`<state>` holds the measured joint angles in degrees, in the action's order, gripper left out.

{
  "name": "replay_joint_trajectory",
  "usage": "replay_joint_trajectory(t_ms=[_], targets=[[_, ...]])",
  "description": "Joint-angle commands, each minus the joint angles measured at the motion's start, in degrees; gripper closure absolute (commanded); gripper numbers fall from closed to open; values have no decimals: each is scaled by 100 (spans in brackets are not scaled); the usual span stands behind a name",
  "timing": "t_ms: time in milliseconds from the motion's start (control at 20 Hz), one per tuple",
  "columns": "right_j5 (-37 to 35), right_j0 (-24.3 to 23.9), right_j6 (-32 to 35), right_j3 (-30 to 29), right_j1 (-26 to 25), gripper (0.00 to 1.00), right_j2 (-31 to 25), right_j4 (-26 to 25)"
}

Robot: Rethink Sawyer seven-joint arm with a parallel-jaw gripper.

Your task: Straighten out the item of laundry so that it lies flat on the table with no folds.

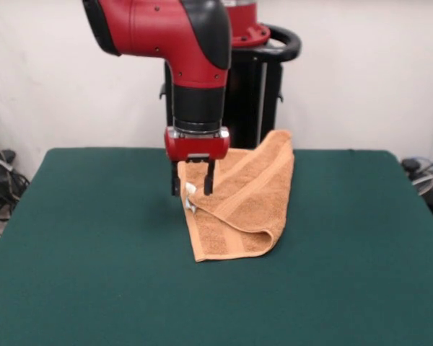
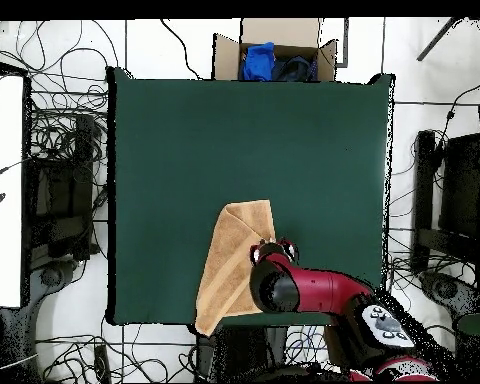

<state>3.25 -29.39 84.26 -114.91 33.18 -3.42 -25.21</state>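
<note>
The orange-tan towel [image 1: 249,198] lies folded over on itself on the dark green table [image 1: 86,252], toward the far side. A diagonal fold runs across it, and a small white tag [image 1: 190,196] shows at its left edge. Its far corner reaches up past the table's far edge by the pedestal. My gripper [image 1: 193,182] points straight down over the towel's left edge, just above the tag, with its fingers apart. In the overhead view the towel [image 2: 232,262] runs to the table's [image 2: 284,130] bottom edge, and the gripper [image 2: 274,246] is at its right side.
The black pedestal [image 1: 256,94] stands right behind the towel. In the overhead view a cardboard box [image 2: 276,55] with blue and dark cloth sits beyond the table's top edge. Cables lie on the floor around the table.
</note>
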Motion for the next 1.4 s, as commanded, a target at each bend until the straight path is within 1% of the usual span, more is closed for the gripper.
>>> replay_joint_trajectory(t_ms=[50, 300, 700, 850, 1400], targets=[[-75, -94, 564, 325, -212, 0, -472, -231], [-45, -31, 589, 376, -278, 0, -449, -199], [78, 180, 781, 123, -134, 0, -332, -98], [94, 157, 791, 105, -159, 0, -356, -103], [291, 324, 896, 120, -268, 0, -205, -65]])
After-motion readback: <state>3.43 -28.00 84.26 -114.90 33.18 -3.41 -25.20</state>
